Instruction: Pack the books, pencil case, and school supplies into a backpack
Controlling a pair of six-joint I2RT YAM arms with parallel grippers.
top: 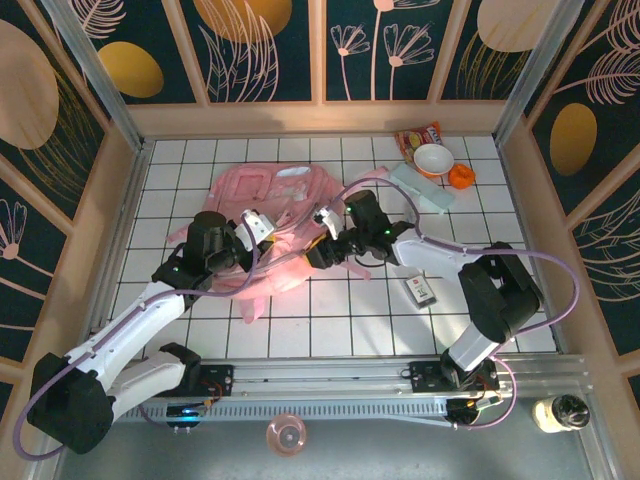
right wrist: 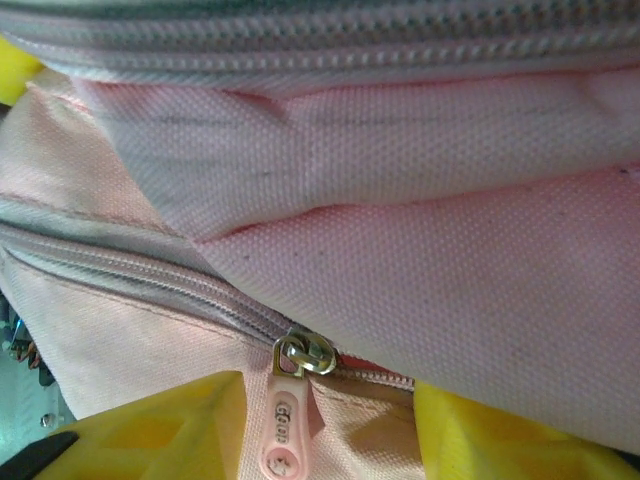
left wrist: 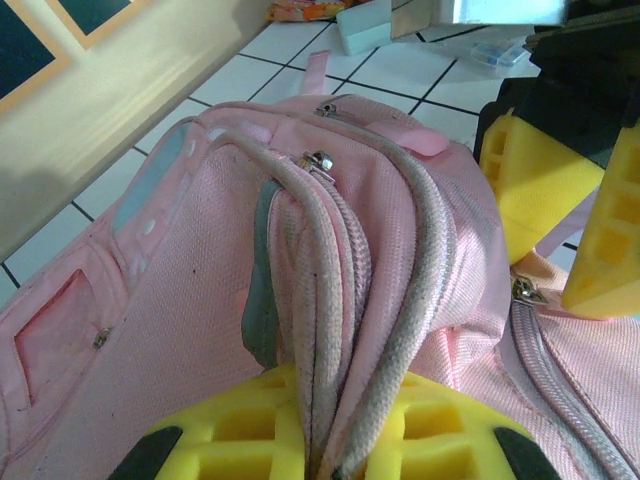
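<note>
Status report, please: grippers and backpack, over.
Left gripper shut on backpack seam. Right gripper open around zipper pull. Pencil case lies outside.

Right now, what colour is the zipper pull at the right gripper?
Pale pink zipper pull; clearest in the right wrist view.

Top cam sits above and behind the arm bases, looking down on the whole tiled surface (top: 330, 325). Left wrist cam rides right over the left claw (left wrist: 328, 440), super close to the backpack (left wrist: 180, 330), facing the surface's far right corner; the right wrist cam is basically jammed against the fabric. All three share that backpack, and the top view has it mid-surface.
</note>
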